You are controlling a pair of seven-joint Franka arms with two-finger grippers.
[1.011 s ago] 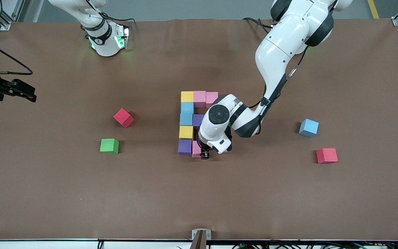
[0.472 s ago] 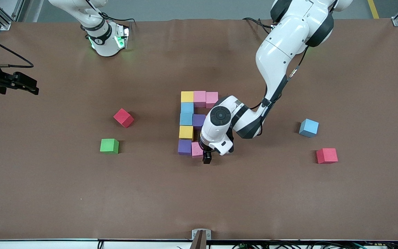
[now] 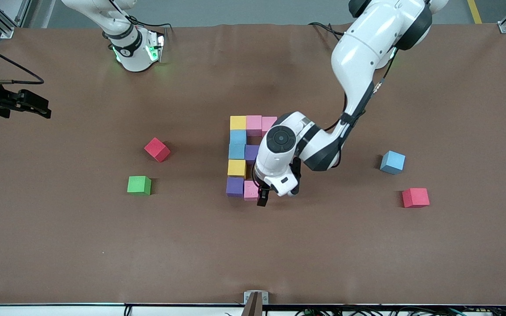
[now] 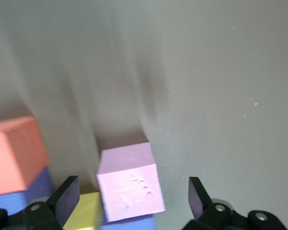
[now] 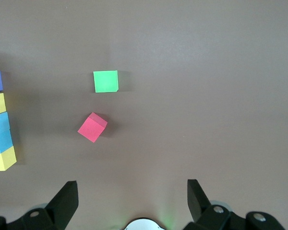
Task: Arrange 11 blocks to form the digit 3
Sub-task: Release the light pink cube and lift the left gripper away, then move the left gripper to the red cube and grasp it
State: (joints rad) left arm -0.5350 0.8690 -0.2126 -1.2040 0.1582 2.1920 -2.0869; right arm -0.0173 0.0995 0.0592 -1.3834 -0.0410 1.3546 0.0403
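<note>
Released, the pink cube (image 4: 129, 183) sits below the left gripper's (image 4: 130, 194) lifted, spread fingers (right gripper (image 5: 132, 201) waits, open).

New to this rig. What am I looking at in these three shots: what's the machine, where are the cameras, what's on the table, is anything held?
Two white robot arms stand at a brown table. One shot looks down from across the table; the other two come from cameras on each arm's wrist.

The left hand is open, right above a pink cube that sits at the near end of a partly built figure of cubes. Its wrist view shows that pink cube between the spread fingers, not gripped.

The right hand waits open over the right arm's end of the table, holding nothing.

Loose cubes: a red cube and a green cube toward the right arm's end, a light blue cube and another red cube toward the left arm's end.
</note>
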